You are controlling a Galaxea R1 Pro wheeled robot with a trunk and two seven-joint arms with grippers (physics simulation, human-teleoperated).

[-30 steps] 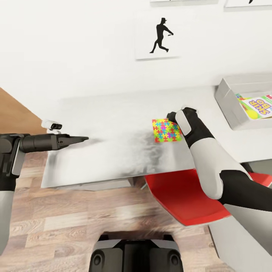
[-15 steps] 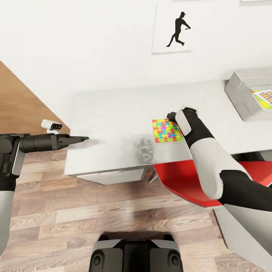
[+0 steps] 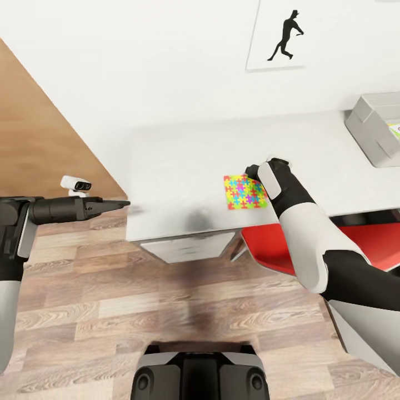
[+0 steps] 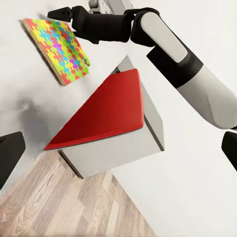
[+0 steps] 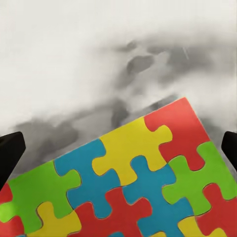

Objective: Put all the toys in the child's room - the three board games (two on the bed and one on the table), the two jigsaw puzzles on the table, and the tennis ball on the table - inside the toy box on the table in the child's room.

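A jigsaw puzzle [image 3: 244, 191] of bright interlocking pieces hangs just over the front part of the white table [image 3: 183, 161]. My right gripper [image 3: 251, 171] is shut on its far corner. In the right wrist view the puzzle [image 5: 128, 173] spans the space between the two fingertips. In the left wrist view it [image 4: 57, 49] tilts clear of the tabletop, under the right gripper [image 4: 61, 12]. The grey toy box [image 3: 373, 130] stands at the table's far right, with a slip of a printed board game [image 3: 395, 129] inside. My left gripper [image 3: 125, 204] is open and empty off the table's left end.
A red chair [image 3: 311, 244] is tucked under the table below my right arm. A pale drawer unit [image 3: 191, 247] sits beneath the table's left part. A silhouette poster [image 3: 280, 36] hangs on the white wall. Wood-plank floor [image 3: 111, 300] lies in front.
The whole view has shifted: table, toy box and poster slid right in the picture, so the camera moved left. Both arms and the held puzzle kept their places in the frame.
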